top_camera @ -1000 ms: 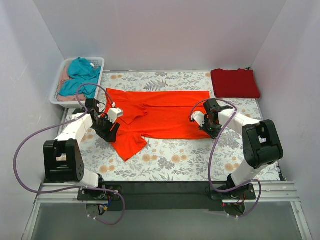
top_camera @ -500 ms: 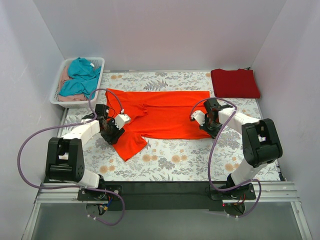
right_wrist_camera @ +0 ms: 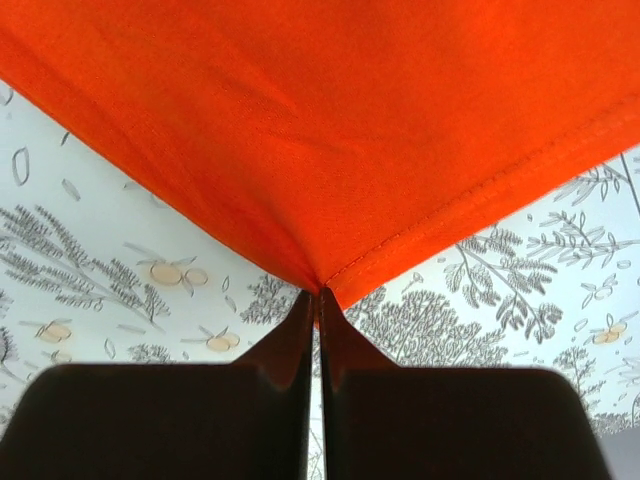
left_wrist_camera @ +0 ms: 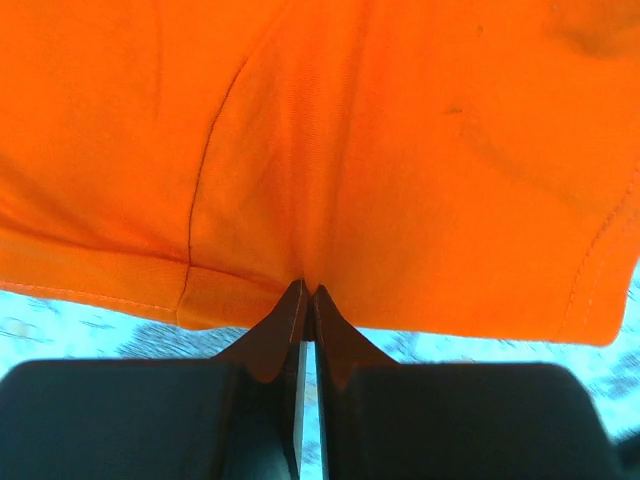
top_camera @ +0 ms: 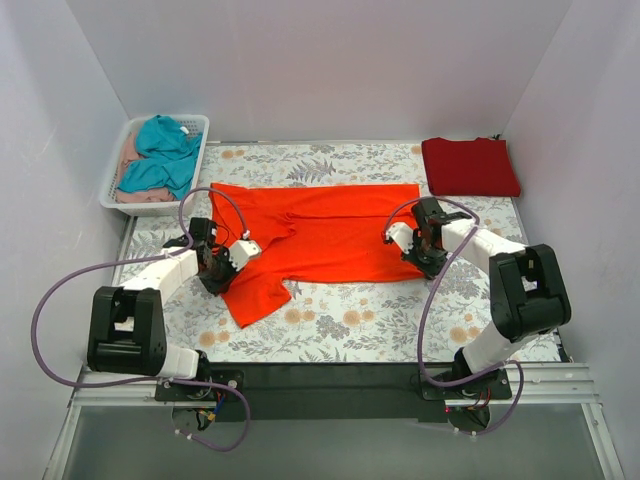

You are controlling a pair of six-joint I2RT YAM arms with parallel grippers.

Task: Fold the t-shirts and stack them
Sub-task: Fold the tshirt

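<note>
Upper left, a white slatted plastic basket (top_camera: 200,122), a crumpled teal garment (top_camera: 165,150) heaped over a pale pink one (top_camera: 128,152) inside it. A floral-print tablecloth (top_camera: 350,320) spreads across the middle.

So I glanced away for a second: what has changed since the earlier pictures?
The left gripper, open a second ago, turned in toward the orange-red t-shirt and shut on its left edge, at the shoulder by the near sleeve; the sleeve cloth shifted slightly. Unchanged: the right gripper stays shut on the shirt's near right corner, the crimson t-shirt lies folded at far right, and the teal garment is in the basket.

White arms (top_camera: 160,268), black joints (top_camera: 125,335) — looping purple cables (top_camera: 421,328).
</note>
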